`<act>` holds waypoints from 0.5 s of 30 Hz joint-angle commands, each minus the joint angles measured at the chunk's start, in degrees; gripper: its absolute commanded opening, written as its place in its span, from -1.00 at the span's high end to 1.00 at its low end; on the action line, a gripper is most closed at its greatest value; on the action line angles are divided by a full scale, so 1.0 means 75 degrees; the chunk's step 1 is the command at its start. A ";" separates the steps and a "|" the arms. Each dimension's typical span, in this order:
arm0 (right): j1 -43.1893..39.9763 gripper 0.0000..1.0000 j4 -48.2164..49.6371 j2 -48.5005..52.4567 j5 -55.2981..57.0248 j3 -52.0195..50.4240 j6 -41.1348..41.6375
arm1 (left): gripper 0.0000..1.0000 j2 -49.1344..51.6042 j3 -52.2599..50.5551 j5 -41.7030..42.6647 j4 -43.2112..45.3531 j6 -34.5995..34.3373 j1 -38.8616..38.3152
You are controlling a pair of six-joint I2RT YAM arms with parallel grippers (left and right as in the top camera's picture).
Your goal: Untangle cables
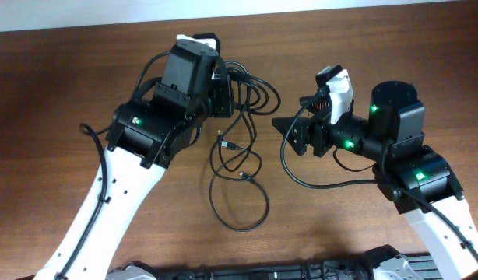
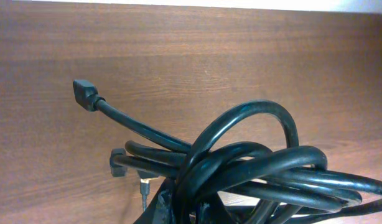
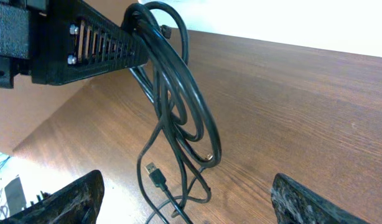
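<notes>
Dangling cables (image 2: 259,171) — left claw (image 1: 223,89) (clamped)

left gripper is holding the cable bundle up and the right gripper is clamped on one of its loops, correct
Not quite. The left gripper does hold the cables up, but the right gripper is not clamped on a loop. The right wrist view shows its fingers spread wide and gripping nothing, with the loops hanging ahead of them.

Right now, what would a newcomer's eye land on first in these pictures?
The tangled black cables stand out first, bunched in the left pincer over the far middle of the table, with loose loops hanging down onto the wood. Next is the right pincer, open and empty, pointing at that bundle from the side.
</notes>
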 commanded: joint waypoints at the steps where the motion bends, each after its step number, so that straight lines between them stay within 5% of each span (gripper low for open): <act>1: -0.0023 -0.70 0.0000 -0.0099 -0.0280 0.0090 -0.0181 | 1.00 -0.0087 0.0085 -0.0055 0.0073 0.1037 -0.0009; 11: -0.0023 -0.70 0.0032 -0.0102 -0.0545 0.0090 -0.0318 | 1.00 -0.0087 0.0085 -0.0023 0.0134 0.3279 -0.0009; 15: -0.0020 -0.72 0.0181 -0.0099 -0.0796 0.0090 -0.0388 | 1.00 -0.0087 0.0085 0.0860 0.0321 0.3920 -0.0009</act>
